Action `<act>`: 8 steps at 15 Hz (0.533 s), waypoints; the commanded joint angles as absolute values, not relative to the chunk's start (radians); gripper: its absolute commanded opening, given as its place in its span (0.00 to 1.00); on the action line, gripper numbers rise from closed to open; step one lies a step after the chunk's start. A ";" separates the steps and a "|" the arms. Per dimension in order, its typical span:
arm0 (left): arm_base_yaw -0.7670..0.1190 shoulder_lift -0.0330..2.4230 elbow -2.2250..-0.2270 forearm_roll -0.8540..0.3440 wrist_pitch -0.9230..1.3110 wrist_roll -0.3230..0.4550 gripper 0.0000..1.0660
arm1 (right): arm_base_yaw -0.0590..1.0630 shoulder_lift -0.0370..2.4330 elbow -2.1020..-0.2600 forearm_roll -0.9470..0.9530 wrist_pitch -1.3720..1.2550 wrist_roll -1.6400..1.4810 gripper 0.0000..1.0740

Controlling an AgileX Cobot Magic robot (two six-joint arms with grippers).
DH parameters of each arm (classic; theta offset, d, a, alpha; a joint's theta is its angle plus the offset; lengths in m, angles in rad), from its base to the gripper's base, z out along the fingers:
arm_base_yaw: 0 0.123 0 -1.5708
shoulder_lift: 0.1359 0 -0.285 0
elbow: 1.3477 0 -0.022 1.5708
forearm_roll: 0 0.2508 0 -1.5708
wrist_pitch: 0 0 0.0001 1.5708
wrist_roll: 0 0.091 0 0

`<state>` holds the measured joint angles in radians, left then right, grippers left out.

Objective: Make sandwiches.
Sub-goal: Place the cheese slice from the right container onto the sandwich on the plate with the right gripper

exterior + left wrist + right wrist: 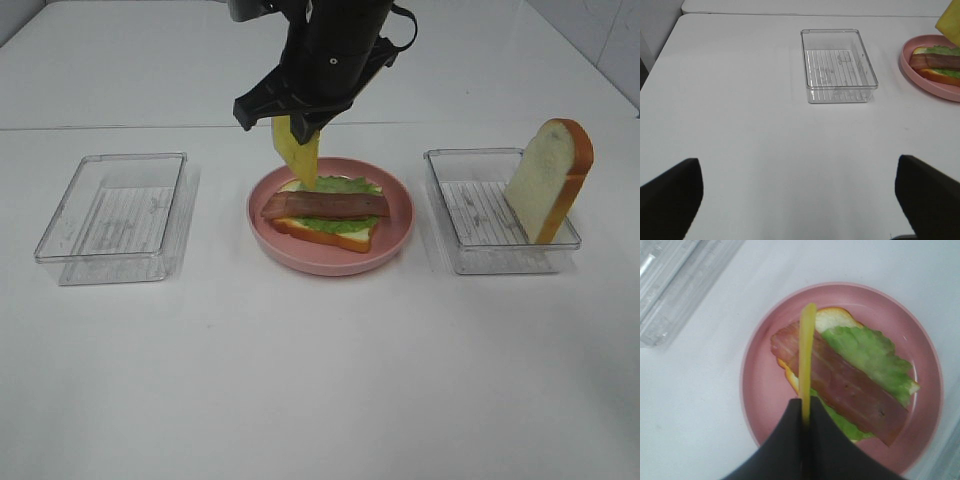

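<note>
On the pink plate [330, 262] lies an open sandwich [330, 212]: one bread slice topped with green lettuce [865, 355] and a brown bacon strip [850, 390]. My right gripper [295, 122] hangs just above the plate's back left, shut on a yellow cheese slice [298, 150] that dangles edge-down over the bacon. In its wrist view the cheese [806, 360] runs out from between the fingertips [805, 415]. A second bread slice [548, 180] leans upright in the right clear container [470, 255]. My left gripper [799, 172] is open over bare table, well short of the left container [840, 65].
An empty clear container [110, 215] stands left of the plate. In the left wrist view the plate's rim [920, 75], the sandwich [940, 62] and a corner of the cheese [951, 20] show at the edge. White table all around.
</note>
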<state>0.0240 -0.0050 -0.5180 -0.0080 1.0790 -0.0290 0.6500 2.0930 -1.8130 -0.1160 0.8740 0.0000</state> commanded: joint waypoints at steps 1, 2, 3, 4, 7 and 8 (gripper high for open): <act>0.026 -0.021 -0.517 -0.011 1.070 -0.028 0.92 | 0.655 2.110 -1.819 -0.062 0.859 0.008 0.00; 0.026 -0.021 -0.517 -0.011 1.070 -0.028 0.92 | 0.653 2.129 -1.819 -0.053 0.860 0.008 0.00; 0.026 -0.021 -0.517 -0.011 1.070 -0.028 0.92 | 0.653 2.157 -1.819 -0.049 0.859 0.008 0.00; 0.026 -0.021 -0.517 -0.011 1.070 -0.028 0.92 | 0.653 2.177 -1.819 -0.049 0.859 0.008 0.00; 0.026 -0.021 -0.517 -0.011 1.070 -0.028 0.92 | 0.650 2.222 -1.819 -0.151 0.858 0.030 0.00; 0.026 -0.021 -0.517 -0.011 1.070 -0.028 0.92 | 0.650 2.235 -1.819 -0.217 0.859 0.061 0.00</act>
